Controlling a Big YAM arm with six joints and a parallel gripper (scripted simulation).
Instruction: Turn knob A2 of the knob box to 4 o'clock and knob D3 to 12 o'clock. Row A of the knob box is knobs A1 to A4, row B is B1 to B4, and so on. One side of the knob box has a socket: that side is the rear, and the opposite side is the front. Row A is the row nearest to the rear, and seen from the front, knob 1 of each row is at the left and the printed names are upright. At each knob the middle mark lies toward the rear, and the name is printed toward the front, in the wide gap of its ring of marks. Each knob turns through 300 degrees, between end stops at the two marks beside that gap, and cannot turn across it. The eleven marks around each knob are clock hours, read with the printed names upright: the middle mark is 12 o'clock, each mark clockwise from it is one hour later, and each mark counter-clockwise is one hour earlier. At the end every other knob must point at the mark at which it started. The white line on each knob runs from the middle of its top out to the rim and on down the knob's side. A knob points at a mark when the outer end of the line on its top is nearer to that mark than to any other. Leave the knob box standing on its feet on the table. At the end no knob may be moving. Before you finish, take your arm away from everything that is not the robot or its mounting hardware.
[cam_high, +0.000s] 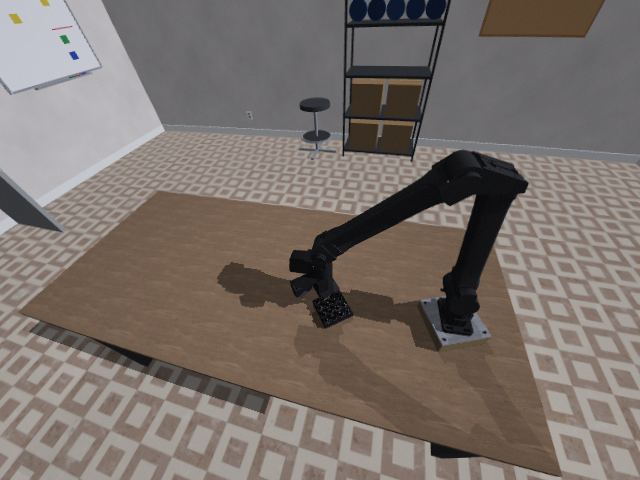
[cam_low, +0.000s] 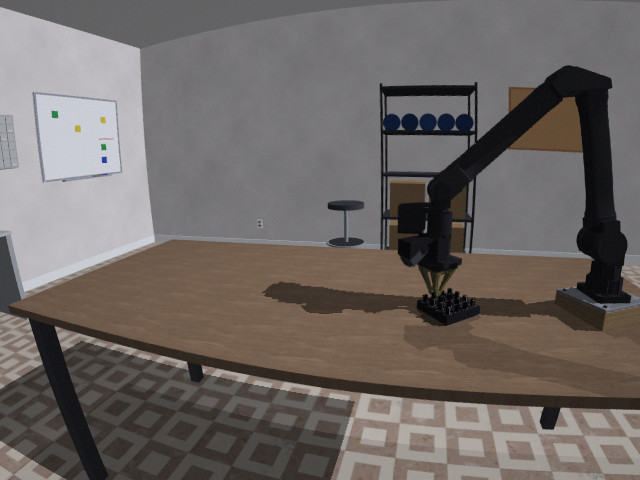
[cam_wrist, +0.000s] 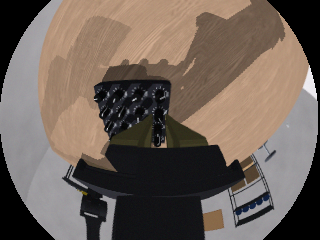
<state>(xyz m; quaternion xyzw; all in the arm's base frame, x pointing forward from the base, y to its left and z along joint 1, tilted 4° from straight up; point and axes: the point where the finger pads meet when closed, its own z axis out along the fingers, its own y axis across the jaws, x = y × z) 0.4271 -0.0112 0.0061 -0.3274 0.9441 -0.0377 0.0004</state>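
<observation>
The black knob box stands flat on the table, with rows of black knobs. White marks ring the knobs; the printed names and most line directions are too small to read. No socket can be made out. My gripper points down at the box's edge on the far left side in the exterior view. Its olive fingers are a little apart, a narrow opening, astride the outer column of knobs in the wrist view. I cannot tell how far the tips reach down beside a knob. The fingers hide some knobs.
The arm's base plate is bolted on the table to the right of the box. The arm arches over from there. Neighbouring knobs stand close to the fingers. A stool and a shelf stand beyond the table.
</observation>
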